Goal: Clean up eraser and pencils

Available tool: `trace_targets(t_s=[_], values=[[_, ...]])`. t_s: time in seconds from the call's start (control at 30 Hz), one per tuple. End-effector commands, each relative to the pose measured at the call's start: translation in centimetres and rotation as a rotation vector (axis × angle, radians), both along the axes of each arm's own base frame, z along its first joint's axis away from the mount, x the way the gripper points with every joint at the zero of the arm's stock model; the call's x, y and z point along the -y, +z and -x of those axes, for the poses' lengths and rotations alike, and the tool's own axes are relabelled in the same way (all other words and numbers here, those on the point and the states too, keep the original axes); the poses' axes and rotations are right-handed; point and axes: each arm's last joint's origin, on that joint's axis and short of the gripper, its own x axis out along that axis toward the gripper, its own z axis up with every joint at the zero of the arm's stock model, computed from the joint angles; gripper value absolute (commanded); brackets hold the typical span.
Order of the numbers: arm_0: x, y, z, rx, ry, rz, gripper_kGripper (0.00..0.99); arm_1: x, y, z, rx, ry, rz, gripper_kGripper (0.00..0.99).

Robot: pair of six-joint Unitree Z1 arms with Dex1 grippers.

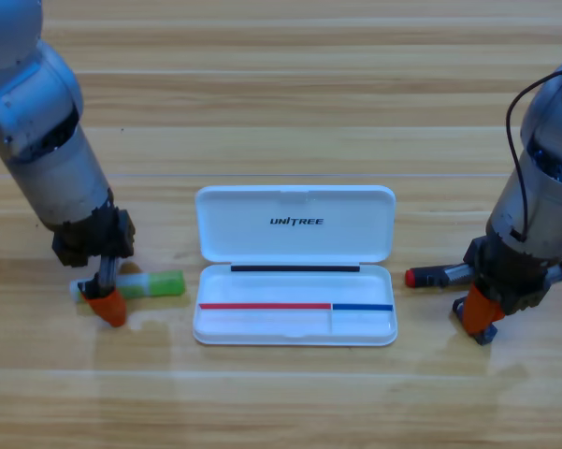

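One fixed camera, high over the wooden table (281, 84).
It looks down fairly close; both arms enter from the top corners, with no second view to overlap.

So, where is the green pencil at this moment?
In the high view the green pencil lies flat on the table, left of the open white case, with the left gripper down at its whitish left end.

Glossy white plastic case (295, 224), translucent green pencil (154, 283), varnished wooden table (281, 84)
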Motion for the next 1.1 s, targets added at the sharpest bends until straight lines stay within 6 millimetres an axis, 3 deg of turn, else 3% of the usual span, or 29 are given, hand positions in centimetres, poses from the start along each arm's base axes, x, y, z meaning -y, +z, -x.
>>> trace_targets(t_s=[0.03, 0.17, 0.23, 0.33, 0.43, 0.6, 0.83, 1.1], values=[[0.2, -2.4, 0.4, -0.037, -0.014, -0.056, 0.747, 1.7, 3.3, 0.8, 0.003, 0.287, 0.063, 0.000], [0.0, -2.5, 0.5, -0.029, -0.039, -0.081, 0.497, 0.4, 8.4, 2.7, 0.088, 0.644, 0.042, 0.000], [0.0, -2.4, 0.5, -0.024, -0.060, -0.085, 0.291, -0.3, 9.4, 2.8, 0.131, 0.706, 0.026, 0.000], [-0.1, -2.0, 0.5, -0.006, -0.059, -0.091, 0.014, -2.3, 9.1, 3.2, 0.135, 0.909, -0.006, 0.000], [-0.3, -0.9, 0.6, 0.028, -0.056, -0.092, 0.000, -4.2, 8.0, 3.2, 0.130, 1.080, 0.003, 0.000], [-0.7, 2.4, 1.1, 0.061, -0.055, -0.094, 0.000, -6.8, 5.9, 2.5, 0.106, 1.178, 0.019, 0.000], [-1.3, 7.2, 2.1, 0.111, -0.051, -0.068, 0.000, -9.4, 4.2, 2.0, 0.094, 1.207, 0.022, 0.000], [-1.9, 10.0, 3.3, 0.132, -0.055, -0.025, 0.000, -10.9, 1.8, 0.9, 0.062, 1.210, 0.032, 0.000]])
